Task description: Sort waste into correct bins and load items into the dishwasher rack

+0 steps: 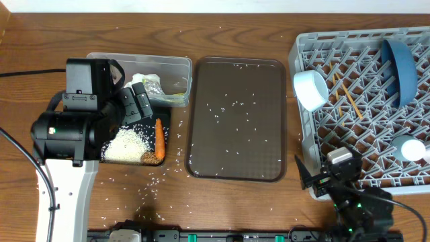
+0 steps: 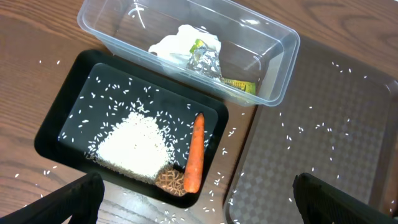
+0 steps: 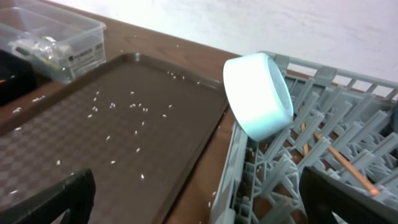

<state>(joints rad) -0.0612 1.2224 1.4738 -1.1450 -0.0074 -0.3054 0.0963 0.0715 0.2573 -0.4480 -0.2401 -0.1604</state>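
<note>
The clear tub (image 1: 181,62) holds the white tissue (image 2: 180,40) and the silvery wrapper (image 2: 205,62). The black tray (image 2: 68,118) in front of it holds a rice heap (image 2: 134,146), the carrot piece (image 2: 194,152) and the brown lump (image 2: 170,180). My left gripper (image 2: 199,205) is open and empty above the tray's far edge; in the overhead view it (image 1: 138,104) is over the tray. The grey rack (image 1: 302,128) holds the white bowl (image 1: 310,89) on its side, the blue plate (image 1: 398,64), chopsticks (image 1: 349,99) and a light-blue cup (image 1: 406,146). My right gripper (image 3: 199,199) is open and empty by the rack's front-left corner.
The brown serving tray (image 1: 235,154) lies between the bins and the rack, with loose rice grains scattered on it. More grains lie on the wooden table around the black tray. The pink cup does not show clearly.
</note>
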